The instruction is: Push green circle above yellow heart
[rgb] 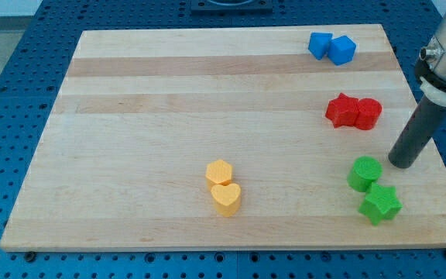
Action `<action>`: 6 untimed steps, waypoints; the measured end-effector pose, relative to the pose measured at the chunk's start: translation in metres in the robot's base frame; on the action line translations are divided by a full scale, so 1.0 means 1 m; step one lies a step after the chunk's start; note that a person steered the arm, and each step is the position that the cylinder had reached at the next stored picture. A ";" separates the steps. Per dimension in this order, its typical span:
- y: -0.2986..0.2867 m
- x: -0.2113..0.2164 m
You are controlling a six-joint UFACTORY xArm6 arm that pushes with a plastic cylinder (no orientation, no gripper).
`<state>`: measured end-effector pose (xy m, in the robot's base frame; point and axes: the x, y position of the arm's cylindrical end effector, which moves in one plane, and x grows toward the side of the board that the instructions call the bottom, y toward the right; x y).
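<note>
The green circle (364, 173) lies near the board's lower right. The yellow heart (226, 198) lies at the bottom centre, well to the left of the green circle. My tip (400, 163) rests on the board just right of the green circle and slightly above it, with a small gap between them. The rod rises up and to the right out of the view.
A yellow hexagon (218, 172) touches the heart from above. A green star (381, 204) sits just below the green circle. Two red blocks (353, 111) lie above my tip. Two blue blocks (331, 47) are at the top right. The wooden board's (169, 116) right edge is close to the rod.
</note>
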<state>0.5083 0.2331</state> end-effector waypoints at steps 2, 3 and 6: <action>-0.036 0.011; -0.045 0.016; -0.015 0.031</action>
<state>0.5396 0.2176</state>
